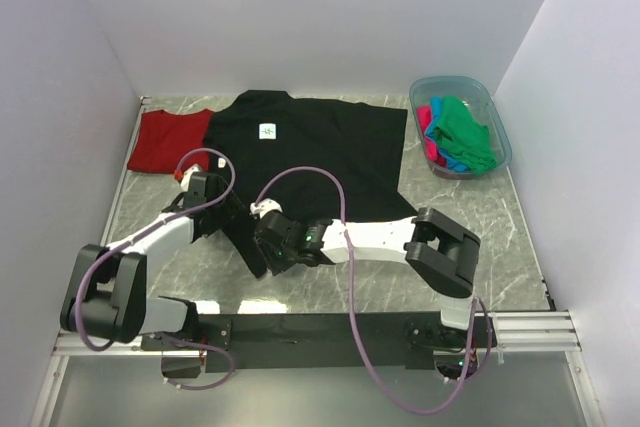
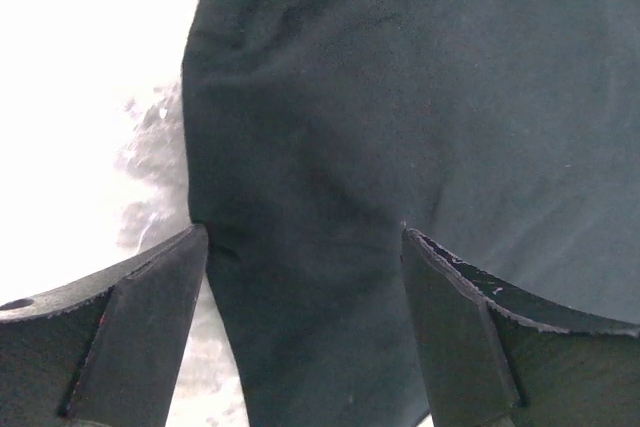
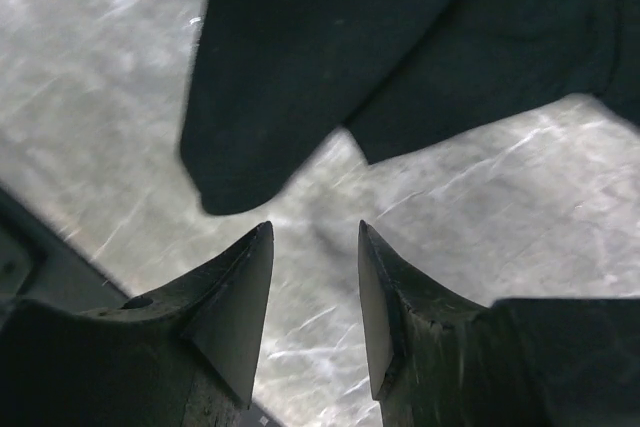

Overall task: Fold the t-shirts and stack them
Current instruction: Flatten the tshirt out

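Observation:
A large black t-shirt [image 1: 320, 157] lies spread flat mid-table, its small white label [image 1: 267, 131] near the collar. A dark red t-shirt [image 1: 170, 139] lies flat to its left. My left gripper [image 1: 232, 219] is at the black shirt's near-left edge. In the left wrist view it [image 2: 305, 237] stands wide open, with black cloth [image 2: 400, 97] spanning the gap under the fingers. My right gripper [image 1: 262, 252] is just beside it, over the near-left corner. In the right wrist view it [image 3: 315, 232] is open over bare marble, a flap of the black shirt [image 3: 300, 67] just ahead.
A translucent blue tub [image 1: 500, 132] at the back right holds crumpled green [image 1: 468, 132], pink and blue shirts. White walls close in the marble table [image 1: 480, 217] on three sides. The black rail [image 1: 320, 327] with the arm bases runs along the near edge.

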`<control>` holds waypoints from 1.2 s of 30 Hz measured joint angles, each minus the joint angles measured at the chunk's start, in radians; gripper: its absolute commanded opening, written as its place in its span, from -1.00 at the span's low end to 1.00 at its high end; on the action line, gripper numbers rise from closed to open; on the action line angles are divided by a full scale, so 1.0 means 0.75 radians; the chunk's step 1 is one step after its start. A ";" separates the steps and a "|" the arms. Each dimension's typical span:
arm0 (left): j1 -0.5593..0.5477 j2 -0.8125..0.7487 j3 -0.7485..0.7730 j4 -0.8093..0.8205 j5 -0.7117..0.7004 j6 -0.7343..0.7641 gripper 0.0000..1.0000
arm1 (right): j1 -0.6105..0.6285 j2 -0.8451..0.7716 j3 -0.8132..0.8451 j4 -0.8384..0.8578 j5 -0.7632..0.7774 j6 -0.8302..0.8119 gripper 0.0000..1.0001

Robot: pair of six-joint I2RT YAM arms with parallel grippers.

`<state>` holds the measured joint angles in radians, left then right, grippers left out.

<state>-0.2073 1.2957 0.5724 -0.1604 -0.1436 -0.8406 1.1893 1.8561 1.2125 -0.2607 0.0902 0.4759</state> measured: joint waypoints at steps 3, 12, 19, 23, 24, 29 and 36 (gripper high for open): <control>0.013 0.048 0.002 0.062 0.037 0.018 0.67 | 0.000 0.028 0.013 -0.001 0.042 0.000 -0.07; 0.042 0.113 0.030 0.143 0.099 0.047 0.67 | -0.001 0.110 0.077 0.008 0.144 -0.003 -0.07; 0.054 0.113 0.030 0.144 0.117 0.055 0.67 | -0.001 0.193 0.134 0.022 0.197 -0.014 -0.15; 0.059 0.107 0.030 0.136 0.121 0.060 0.68 | -0.004 0.205 0.146 0.020 0.210 -0.022 -0.61; 0.061 0.104 0.030 0.129 0.122 0.063 0.67 | -0.005 0.209 0.149 0.021 0.215 -0.026 -0.90; 0.064 0.060 0.013 0.095 0.124 0.073 0.67 | -0.007 0.207 0.138 0.031 0.219 -0.021 -1.00; 0.065 -0.147 -0.057 0.005 0.121 0.076 0.67 | -0.007 0.072 -0.028 0.019 0.218 -0.016 -1.00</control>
<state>-0.1585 1.1854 0.5297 -0.1566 -0.0532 -0.7834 1.1843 1.9099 1.1912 -0.2462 0.2539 0.4641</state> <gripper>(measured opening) 0.835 0.008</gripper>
